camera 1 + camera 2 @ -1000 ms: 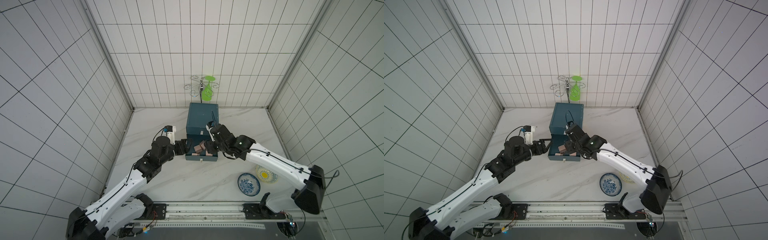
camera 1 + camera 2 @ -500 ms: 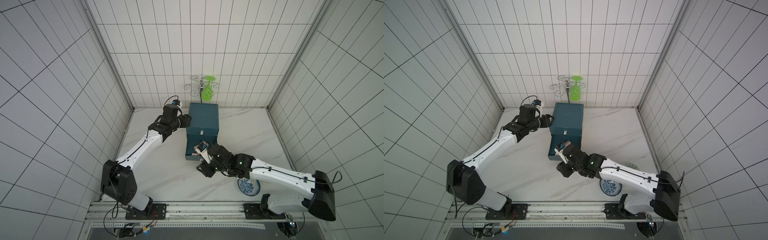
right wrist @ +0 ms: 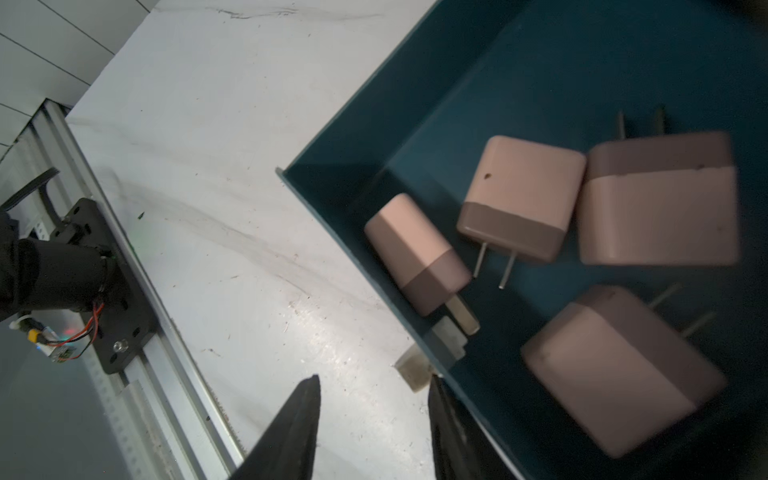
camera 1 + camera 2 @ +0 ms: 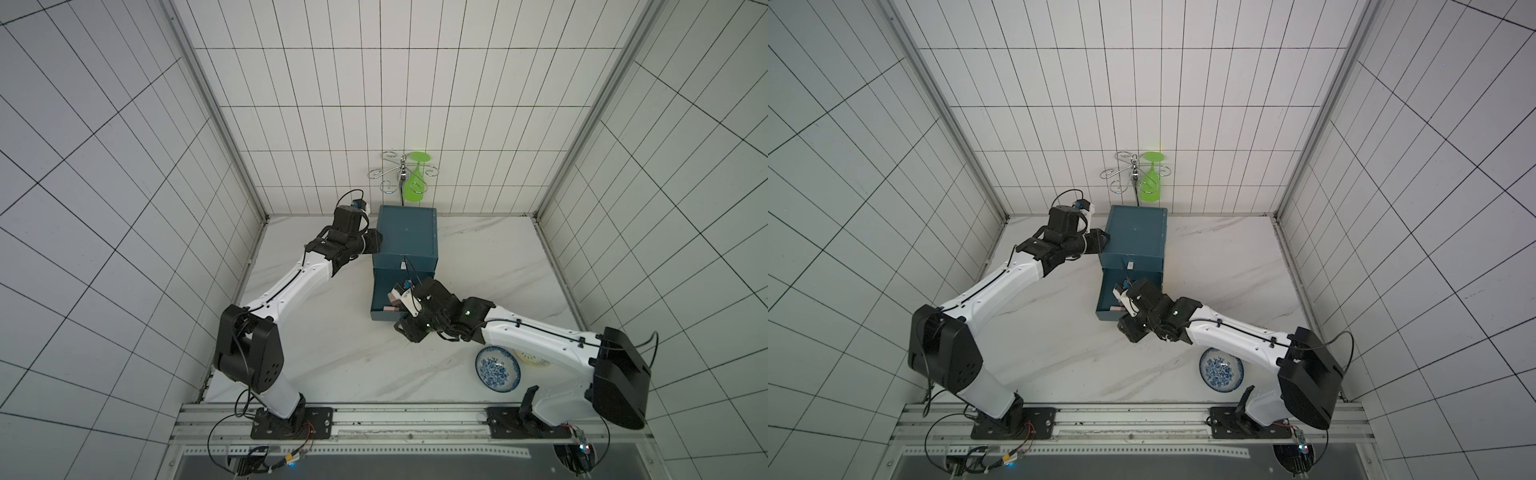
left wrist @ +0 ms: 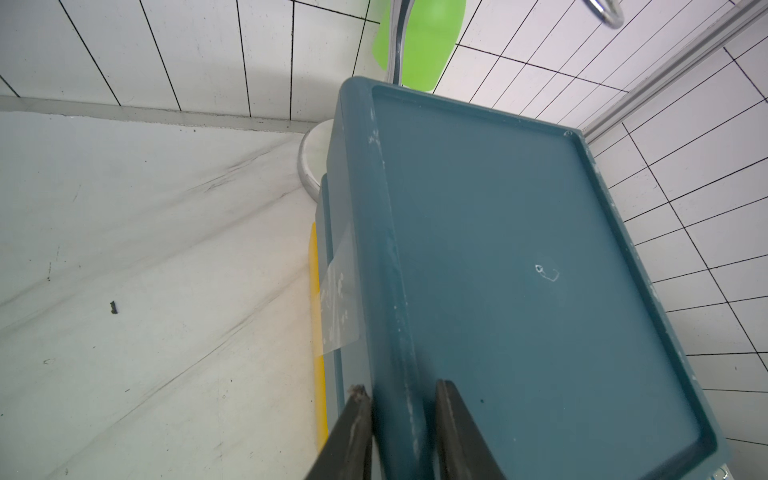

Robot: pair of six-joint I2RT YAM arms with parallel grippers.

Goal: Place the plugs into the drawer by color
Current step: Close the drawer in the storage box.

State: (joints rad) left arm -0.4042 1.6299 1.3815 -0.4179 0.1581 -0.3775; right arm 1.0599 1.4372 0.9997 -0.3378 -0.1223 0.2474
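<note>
**Pink plugs are in, but the drawer is not yet shut**

Nearest the rail, a blue bowl is seen on the table. A little further on, the right gripper is held spread apart, and nothing is pinched in it. One of its fingers is just beside the small white tab on the front of the pulled-out drawer. Four pink plugs are lying close together in that drawer. No teal plugs are seen in any view. Behind it, the drawer chest is held by the left gripper, which is pinched on the thin top rim. Furthest back, a green glass is hung on a rack by the wall.

The drawer will most likely have to be pushed in next. If it is shoved too hard, the thin rim could be lost by the left gripper. The chest could then be slid back into the rack. The little tab could also be missed, and the drawer left half open
</note>
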